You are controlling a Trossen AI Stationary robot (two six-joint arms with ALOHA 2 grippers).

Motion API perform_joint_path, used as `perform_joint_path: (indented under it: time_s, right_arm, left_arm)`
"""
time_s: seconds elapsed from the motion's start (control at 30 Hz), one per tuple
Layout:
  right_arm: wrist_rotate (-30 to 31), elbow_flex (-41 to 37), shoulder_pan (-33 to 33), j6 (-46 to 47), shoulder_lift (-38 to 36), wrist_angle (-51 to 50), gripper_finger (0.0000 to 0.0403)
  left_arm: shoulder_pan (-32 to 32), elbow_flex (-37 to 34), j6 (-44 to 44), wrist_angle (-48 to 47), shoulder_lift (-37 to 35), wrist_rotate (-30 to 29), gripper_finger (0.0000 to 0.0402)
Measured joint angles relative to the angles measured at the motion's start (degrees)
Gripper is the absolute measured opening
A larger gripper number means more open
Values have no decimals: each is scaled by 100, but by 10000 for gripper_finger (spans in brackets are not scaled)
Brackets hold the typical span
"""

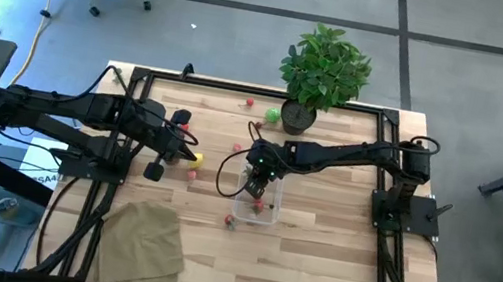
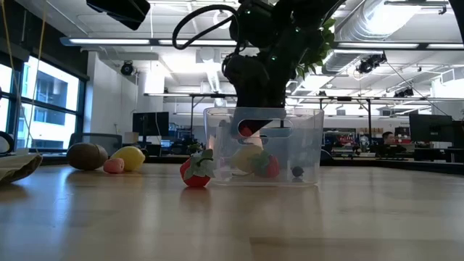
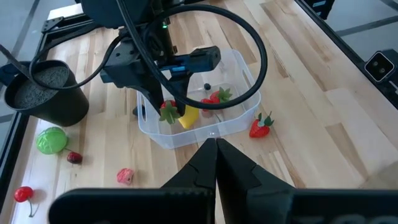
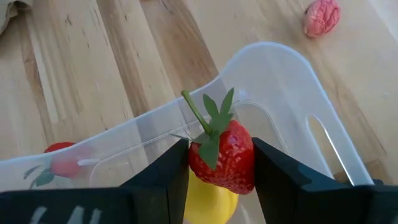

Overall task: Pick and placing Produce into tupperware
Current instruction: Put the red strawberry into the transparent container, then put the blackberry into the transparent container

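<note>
The right gripper pinches a small red toy strawberry with green leaves between its two dark fingers, right over the clear plastic tupperware box, so the berry can drop in with the red and yellow pieces inside. The left gripper waits nearby, closed and empty, out of the way.

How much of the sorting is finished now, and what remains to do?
Done: the clear tupperware already holds a few pieces, including a yellow one.
In hand: the right gripper holds a strawberry over the tupperware.
Left: a strawberry beside the tupperware, the green piece, a pink piece and others. The left gripper waits shut.
</note>
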Motion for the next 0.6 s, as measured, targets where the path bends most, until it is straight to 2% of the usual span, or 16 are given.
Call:
perform_joint_path:
  time_s: [0.37,0.6]
  right_arm:
    - [0,0,0,229,0,-26,211]
    - [2,0,0,134,0,-19,210]
  left_arm:
    - [-2,0,2,0,0,0,1]
    - [-2,0,1,0,2,0,1]
